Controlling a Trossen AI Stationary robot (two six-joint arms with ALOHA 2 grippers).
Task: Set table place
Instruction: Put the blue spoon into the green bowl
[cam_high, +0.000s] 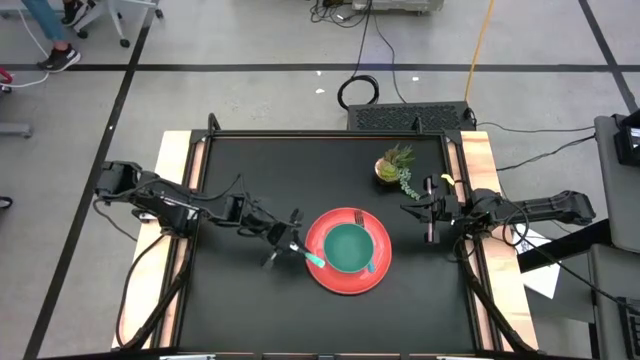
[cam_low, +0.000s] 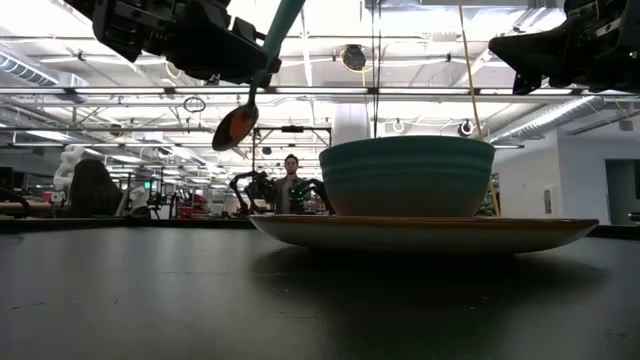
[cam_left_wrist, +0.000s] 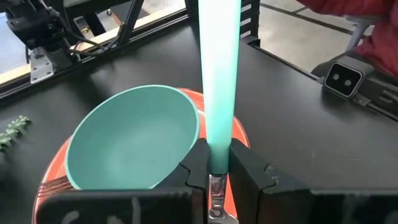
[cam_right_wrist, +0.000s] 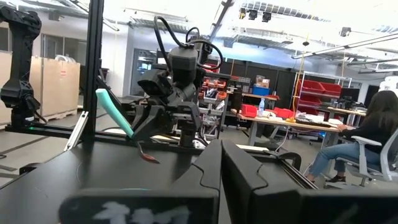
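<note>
**One utensil in transit: spoon held above the setting**

Left end effector (cam_high: 293, 240): closed narrowly on the spoon (cam_high: 313, 260), gripping it at the junction of metal neck and teal handle. In the left wrist view the handle (cam_left_wrist: 219, 74) projects forward between the fingers (cam_left_wrist: 198, 165). In the low view the spoon bowl (cam_low: 236, 127) hangs down, clear of the surface and beside the teal bowl (cam_low: 407, 176). This grip near the neck probably keeps the long handle free, so that the spoon can be laid flat next to the plate.

Right end effector (cam_high: 430, 212): fully closed, holding nothing, parked near the right edge of the surface (cam_high: 250, 310), just below the potted plant (cam_high: 396, 166). It waits clear of the working area.

Setting: the teal bowl sits centred on the red plate (cam_high: 346, 281), which lies near the middle of the surface. A fork (cam_high: 357, 216) appears to rest on the far rim of the plate; its handle is hidden.

Clearance: open black surface lies to the left of the plate and toward the near edge. The right side is narrower, bounded by the parked arm and the plant. The left arm works close to the plate rim, so lowering the spoon calls for care not to strike plate or bowl.
</note>
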